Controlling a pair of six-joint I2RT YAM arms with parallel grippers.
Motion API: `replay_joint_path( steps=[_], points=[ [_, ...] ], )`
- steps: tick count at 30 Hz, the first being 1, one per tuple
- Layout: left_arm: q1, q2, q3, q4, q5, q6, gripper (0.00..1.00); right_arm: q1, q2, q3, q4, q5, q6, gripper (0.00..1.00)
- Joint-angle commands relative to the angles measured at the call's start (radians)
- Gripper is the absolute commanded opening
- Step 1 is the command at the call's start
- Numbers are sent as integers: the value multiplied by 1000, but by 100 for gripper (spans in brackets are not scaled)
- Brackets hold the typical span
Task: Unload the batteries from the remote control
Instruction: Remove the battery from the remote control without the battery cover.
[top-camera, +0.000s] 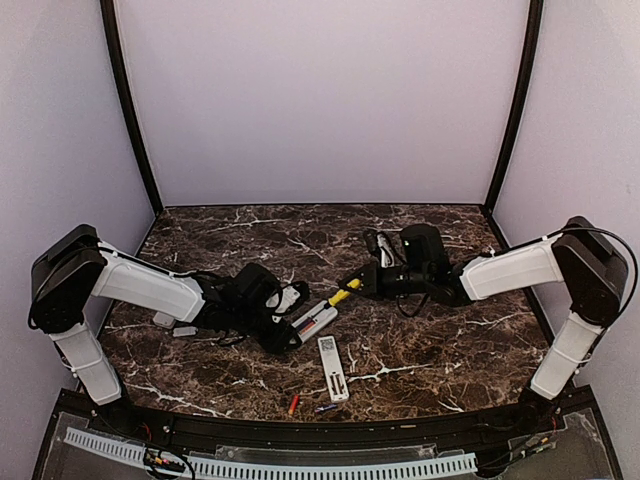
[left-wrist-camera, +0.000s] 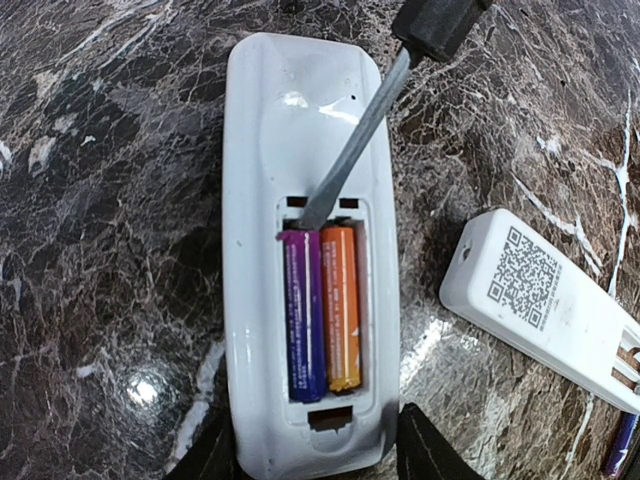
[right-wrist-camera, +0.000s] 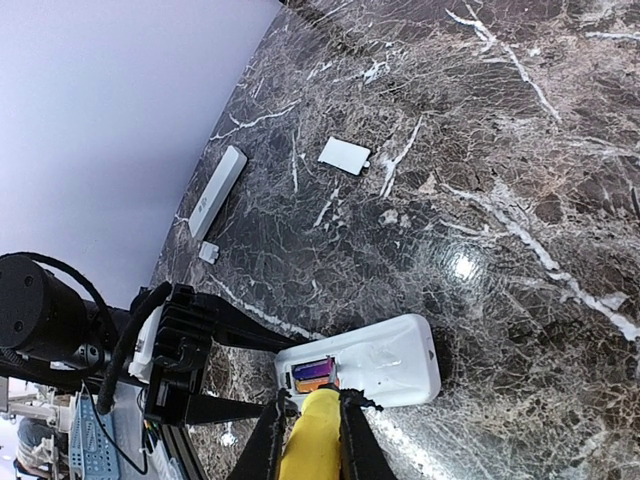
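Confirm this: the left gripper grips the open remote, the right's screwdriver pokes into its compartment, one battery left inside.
Not one: the left wrist view shows two batteries inside the remote, a purple battery and an orange battery. The rest holds.

A remote control (top-camera: 313, 322) lies near the middle of the table (top-camera: 440, 350). Two batteries (left-wrist-camera: 320, 312) sit side by side in its open compartment. A screwdriver (left-wrist-camera: 350, 140) reaches in from behind, its tip at the far end of the left cell. A second remote (top-camera: 332, 368) lies just in front. Nearer the front edge lie a loose battery (top-camera: 293, 404) and, to its right, a second loose battery (top-camera: 326, 408).
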Motion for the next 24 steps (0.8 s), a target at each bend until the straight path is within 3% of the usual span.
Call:
replay_joint_path(
  steps=[1, 24],
  points=[
    [-21, 60, -13, -85, 22, 30, 26, 39, -23, -4, 100, -201, 67, 0],
    [-22, 81, 11, -109, 22, 26, 23, 44, -80, -27, 53, -150, 56, 0]
  ],
)
